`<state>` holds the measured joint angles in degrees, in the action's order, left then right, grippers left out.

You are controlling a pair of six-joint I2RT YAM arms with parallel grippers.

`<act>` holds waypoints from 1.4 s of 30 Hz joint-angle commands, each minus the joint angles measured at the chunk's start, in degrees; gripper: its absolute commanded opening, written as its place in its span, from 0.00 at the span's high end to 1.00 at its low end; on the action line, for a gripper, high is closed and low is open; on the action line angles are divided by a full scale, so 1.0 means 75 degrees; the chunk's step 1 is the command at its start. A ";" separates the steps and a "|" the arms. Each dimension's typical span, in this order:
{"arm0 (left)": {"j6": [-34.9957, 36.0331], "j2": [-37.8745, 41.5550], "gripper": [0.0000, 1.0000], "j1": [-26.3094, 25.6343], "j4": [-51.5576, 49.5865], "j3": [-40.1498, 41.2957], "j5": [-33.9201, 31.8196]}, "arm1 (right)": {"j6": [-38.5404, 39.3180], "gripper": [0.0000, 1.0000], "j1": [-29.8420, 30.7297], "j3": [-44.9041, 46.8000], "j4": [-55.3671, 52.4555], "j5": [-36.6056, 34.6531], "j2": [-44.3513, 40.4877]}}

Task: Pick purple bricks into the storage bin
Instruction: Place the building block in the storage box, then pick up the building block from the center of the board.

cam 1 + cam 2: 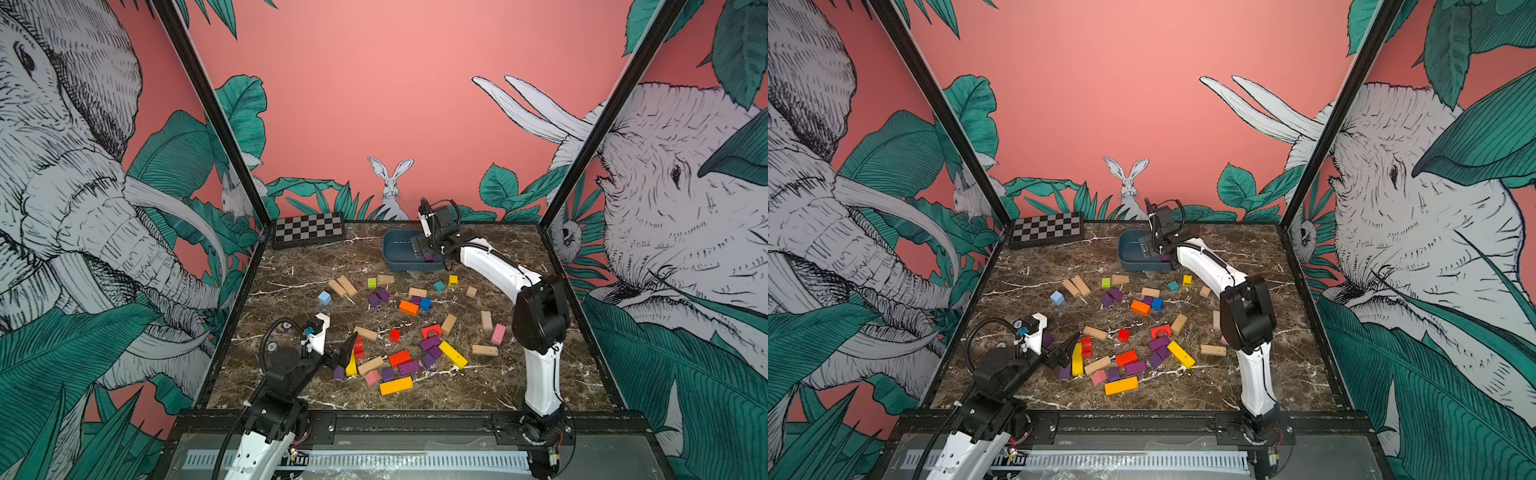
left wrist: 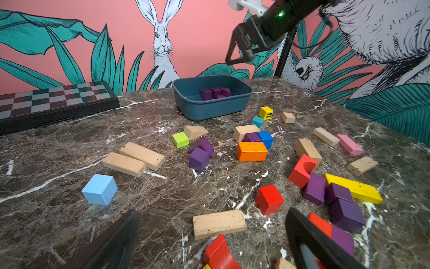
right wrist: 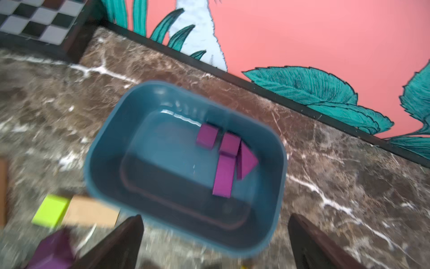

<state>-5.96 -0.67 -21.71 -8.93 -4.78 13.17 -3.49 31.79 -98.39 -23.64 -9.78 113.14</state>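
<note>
Nearest, the left hand (image 1: 347,348) hovers low over the tabletop (image 1: 291,266), jaws spread wide and empty, near a purple cube (image 1: 339,372). Purple bricks (image 1: 409,368) lie scattered among tan, red, orange and yellow blocks (image 1: 408,308). Farther back, right of centre, the storage bin (image 1: 395,262) holds several purple pieces (image 3: 229,163) clustered together. The right hand (image 3: 215,217) hangs above it, jaws wide, gripping nothing.

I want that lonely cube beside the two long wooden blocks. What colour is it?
The cube is light blue, clearest in the left wrist view.
</note>
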 commanded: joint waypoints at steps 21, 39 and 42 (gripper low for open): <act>0.0031 0.0054 0.01 -0.0023 0.0171 0.0108 0.0167 | -0.2309 0.03 0.2651 0.6810 -0.0646 0.0452 -0.5061; 0.0049 0.0053 0.01 -0.0017 0.0159 0.0109 0.0137 | -0.2623 0.14 0.2712 0.5598 -0.0521 0.0934 -0.2914; 0.0056 0.0054 0.01 -0.0016 0.0143 0.0086 0.0127 | -0.2709 0.16 0.2674 0.5538 -0.0528 0.1039 -0.2694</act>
<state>-5.98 -0.67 -21.71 -8.64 -4.73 14.09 -22.59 52.07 -56.01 -27.38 -3.31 91.37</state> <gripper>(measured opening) 0.994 0.843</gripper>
